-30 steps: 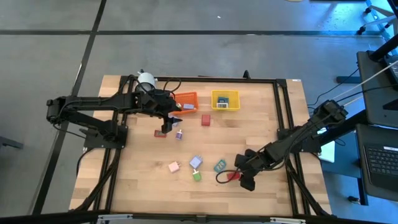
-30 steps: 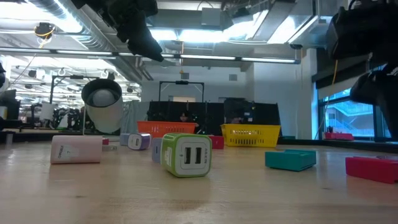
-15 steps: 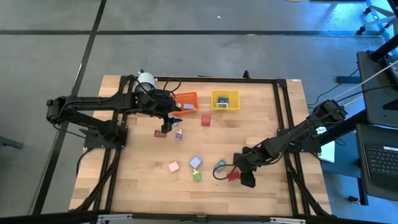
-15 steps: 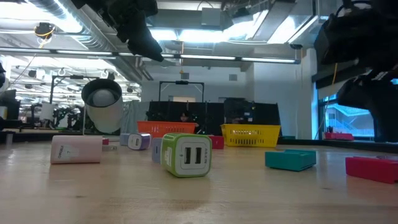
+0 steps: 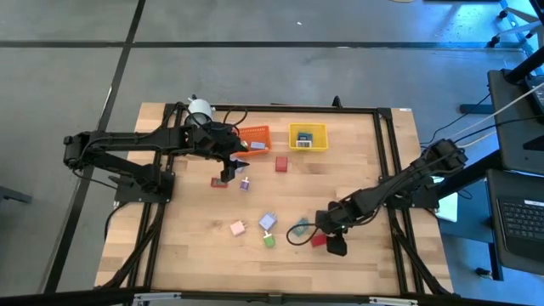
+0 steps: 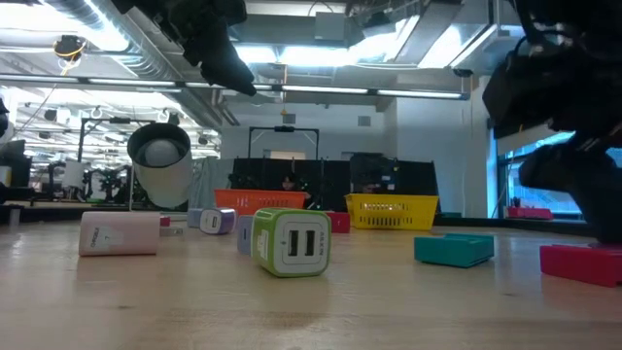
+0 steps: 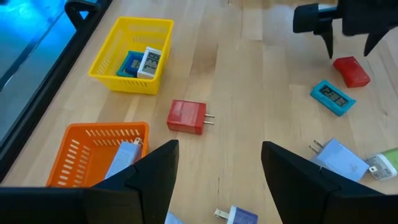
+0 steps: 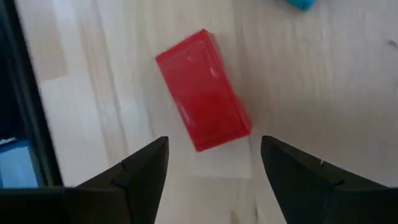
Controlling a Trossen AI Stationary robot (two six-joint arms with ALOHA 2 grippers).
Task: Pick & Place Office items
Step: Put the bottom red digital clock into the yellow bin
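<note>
Small office items lie scattered on the wooden table: a red block (image 5: 319,240), a teal one (image 5: 301,227), a lilac-blue one (image 5: 268,222), a green one (image 5: 269,241), a pink one (image 5: 238,228) and a red plug block (image 5: 281,163). My right gripper (image 8: 211,180) is open and hovers just over the red block (image 8: 204,90), which lies flat on the wood ahead of the fingers. My left gripper (image 7: 217,180) is open and hangs high above the table near the orange bin (image 5: 254,140), beside another red block (image 5: 219,182) and a lilac one (image 5: 245,182).
The orange bin (image 7: 99,152) holds a pale item. The yellow bin (image 5: 307,137) holds a blue and a white one. A white cylinder (image 5: 200,108) stands at the far left corner. A black frame rail (image 5: 387,161) borders the table. Bare wood lies along the near edge (image 5: 195,263).
My right gripper has moved toward the table's left, closing in over the red block near the near edge. The items on the table have stayed where they were.
</note>
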